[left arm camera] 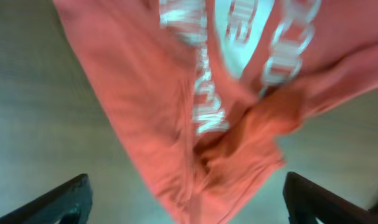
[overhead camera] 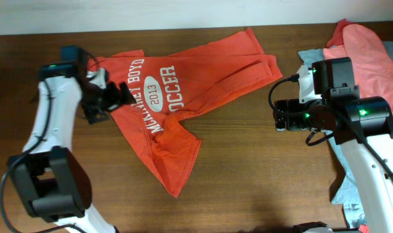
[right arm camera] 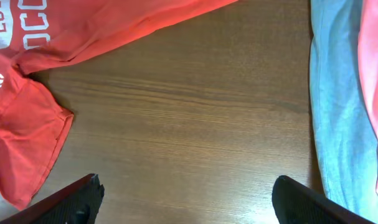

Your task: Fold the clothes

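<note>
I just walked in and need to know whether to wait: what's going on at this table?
Two robot arms are folding an orange-red T-shirt that lies rumpled, lettering up, on the wooden table. The left hand is over the shirt's left edge, open and gripping nothing. The right hand hovers open over bare wood right of the shirt, beside a salmon-pink garment and a grey-blue garment. No neat fold shows yet.

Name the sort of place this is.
Probably a robotics lab bench for folding laundry: a left arm and right arm flank a wooden table, an orange-red T-shirt lies on it, and a salmon-pink garment and grey-blue garment are heaped at its right edge.
</note>
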Controlling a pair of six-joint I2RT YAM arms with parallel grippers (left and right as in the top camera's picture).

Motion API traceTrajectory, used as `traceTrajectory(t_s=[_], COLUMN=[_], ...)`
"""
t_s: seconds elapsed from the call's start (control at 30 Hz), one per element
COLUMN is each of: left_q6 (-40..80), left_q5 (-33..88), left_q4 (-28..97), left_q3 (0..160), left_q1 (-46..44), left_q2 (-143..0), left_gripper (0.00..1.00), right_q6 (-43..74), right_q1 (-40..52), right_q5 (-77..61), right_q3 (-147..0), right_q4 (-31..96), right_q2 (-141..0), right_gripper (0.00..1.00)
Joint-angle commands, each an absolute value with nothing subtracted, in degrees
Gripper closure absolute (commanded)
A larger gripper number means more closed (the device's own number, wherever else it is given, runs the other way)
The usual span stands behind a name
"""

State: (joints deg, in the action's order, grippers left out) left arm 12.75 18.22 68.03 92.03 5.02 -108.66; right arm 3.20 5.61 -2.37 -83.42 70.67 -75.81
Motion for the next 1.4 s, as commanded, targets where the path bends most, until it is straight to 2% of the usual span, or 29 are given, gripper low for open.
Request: traceTrajectory(t_s=[0.0, 0.07, 0.1, 0.23, 0.4, 0.43, 0.47, 0.57, 0.6, 0.63, 0.8, 1.0, 1.1, 1.13, 1.17, 1.2, 1.23, 1.3, 1.37], left_q6=[11.51, 13.61, 15.92, 19.77, 21.23, 21.23, 21.21, 21.21, 21.21, 21.21, 23.14, 23.16, 23.05, 22.28, 21.37, 20.91, 20.93, 20.93, 20.88], left_q5=[10.20, 9.54, 8.82, 8.45, 6.39, 5.61, 4.82, 4.43, 4.40, 4.27, -3.36, -6.24, -2.63, 0.01, 1.43, 1.98, 1.98, 4.12, 6.79], left_q4=[69.73, 69.54, 69.14, 63.83, 61.28, 60.73, 60.47, 59.99, 59.99, 60.05, 64.18, 64.20, 62.52, 62.11, 61.63, 61.06, 60.42, 60.49, 62.02], left_q3=[88.29, 84.82, 82.11, 72.58, 67.85, 67.44, 67.37, 67.37, 67.37, 67.37, 68.84, 69.28, 69.28, 69.28, 69.28, 69.28, 69.28, 69.28, 69.28], left_q1=[-2.11, -5.41, -7.09, -10.35, -10.76, -10.76, -10.76, -10.76, -10.74, -10.68, -7.79, 10.39, 19.16, 21.67, 23.27, 24.47, 25.56, 26.61, 26.41], left_q2=[-108.86, -108.86, -108.86, -108.86, -108.86, -108.86, -108.86, -108.86, -108.86, -108.84, -107.37, -100.84, -100.68, -100.68, -100.68, -100.68, -100.68, -100.68, -100.68], left_gripper=[0.11, 0.25, 0.28, 0.28, 0.33, 0.38, 0.49, 0.83, 0.99, 0.99, 1.00, 1.00, 1.00, 0.94, 0.79, 0.56, 0.44, 0.33, 0.30], right_q6=[3.46, 3.44, 3.44, 3.27, 3.27, 3.27, 3.27, 3.27, 3.29, 3.29, 3.29, 3.31, 3.33, 3.49, 3.49, 3.51, 3.53, 3.53, 3.53], right_q1=[5.10, 5.10, 5.10, 5.10, 5.10, 5.10, 5.10, 5.10, 5.10, 5.10, 5.10, 5.10, 5.13, 5.10, 5.10, 5.10, 5.10, 5.13, 5.13], right_q5=[-1.80, -1.80, -1.78, -1.63, -1.63, -1.63, -1.63, -1.63, -1.63, -1.63, -1.63, -1.63, -1.65, -1.65, -1.65, -1.67, -1.69, -1.93, -1.91], right_q3=[-83.68, -83.68, -83.68, -83.68, -83.68, -83.68, -83.68, -83.68, -83.68, -83.68, -83.68, -83.68, -83.68, -83.68, -83.68, -83.68, -83.68, -83.68, -83.68], right_q4=[70.83, 71.24, 71.66, 72.31, 72.73, 72.71, 72.71, 72.73, 72.73, 72.73, 72.75, 73.71, 73.60, 73.54, 73.43, 73.28, 73.17, 73.17, 73.14], right_q2=[-75.75, -75.75, -75.75, -75.75, -75.75, -75.75, -75.75, -75.75, -75.75, -75.75, -75.92, -78.46, -80.42, -81.19, -82.15, -82.85, -83.88, -85.86, -87.07], right_gripper=[0.08, 0.08, 0.08, 0.08, 0.08, 0.08, 0.09, 0.08, 0.08, 0.08, 0.08, 0.09, 0.08, 0.08, 0.09, 0.08, 0.08, 0.08, 0.08])
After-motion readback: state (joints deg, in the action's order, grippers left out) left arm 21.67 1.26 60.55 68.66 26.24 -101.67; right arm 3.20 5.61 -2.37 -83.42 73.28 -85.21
